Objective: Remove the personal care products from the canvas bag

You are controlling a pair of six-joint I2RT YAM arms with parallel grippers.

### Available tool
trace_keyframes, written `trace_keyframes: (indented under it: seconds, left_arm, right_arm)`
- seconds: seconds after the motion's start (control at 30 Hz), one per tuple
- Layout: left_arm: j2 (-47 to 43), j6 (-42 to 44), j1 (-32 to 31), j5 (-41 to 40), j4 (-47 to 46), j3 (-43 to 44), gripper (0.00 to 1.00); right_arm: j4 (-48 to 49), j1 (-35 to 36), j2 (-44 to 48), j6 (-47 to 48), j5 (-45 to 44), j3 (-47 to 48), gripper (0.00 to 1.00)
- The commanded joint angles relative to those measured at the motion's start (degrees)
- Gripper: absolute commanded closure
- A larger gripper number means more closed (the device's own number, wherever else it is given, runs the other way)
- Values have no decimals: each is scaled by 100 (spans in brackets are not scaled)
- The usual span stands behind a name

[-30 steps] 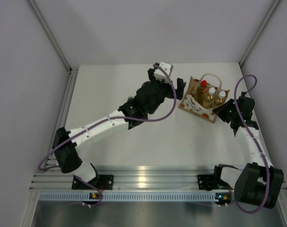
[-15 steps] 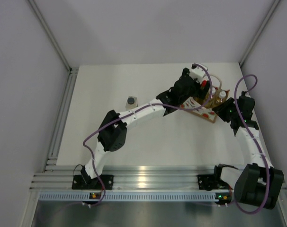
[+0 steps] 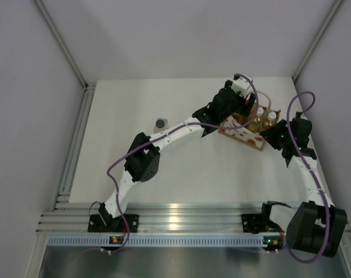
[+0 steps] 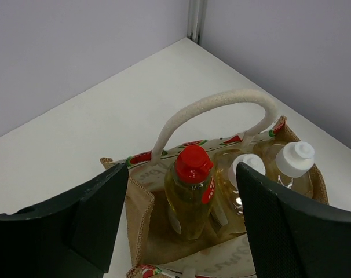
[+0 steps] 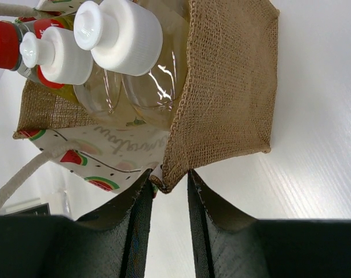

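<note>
Shows right gripper (image 5: pixel 167 191) clamped on a corner of the tan burlap tote bag (image 5: pixel 227 87), likely steadying it; left gripper (image 4: pixel 180 185) spread wide over the yellow red-capped bottle (image 4: pixel 190 200), beside two white-capped amber bottles (image 5: pixel 120 37) inside. Shows grey-capped clear bottle (image 3: pixel 161 123) already out on white table (image 3: pixel 123 104).

A: Where is the bag (image 3: pixel 243 134) standing?

B: It is standing at the far right of the table (image 3: pixel 181 168). Seen from the left wrist, first bottle (image 4: pixel 190 197), second bottle (image 4: pixel 249 165) and third bottle (image 4: pixel 294 162) are standing inside it in a row, left to right.

A: And outside it?

B: The fourth bottle (image 3: pixel 161 123) is standing well left of it. The left gripper (image 3: pixel 245 110) is hovering above the bag, spread wide; the right gripper (image 5: pixel 168 180) is pinching its right corner.
</note>
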State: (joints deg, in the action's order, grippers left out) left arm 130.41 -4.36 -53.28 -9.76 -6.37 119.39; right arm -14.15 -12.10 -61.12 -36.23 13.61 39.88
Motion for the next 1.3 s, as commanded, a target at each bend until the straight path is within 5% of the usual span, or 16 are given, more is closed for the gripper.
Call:
trace_keyframes:
  seconds: [0.0,0.7,0.87,1.17,1.27]
  left_arm:
    - [134,-65,37,185,-163,225,21]
    - [1188,49,72,194,-110,1015,23]
    - [1268,67,72,141,-110,1033,34]
    - [1443,137,63,115,-110,1077,30]
    - [1505,164,63,80,-92,1086,46]
  right_arm:
    - [413,76,197,-25,-165,310,72]
    - [290,76,303,19,-86,363,72]
    - [290,67,268,46,-86,372,72]
    - [290,76,250,63,-77,398,71]
    - [282,76,241,72,-77,407,72]
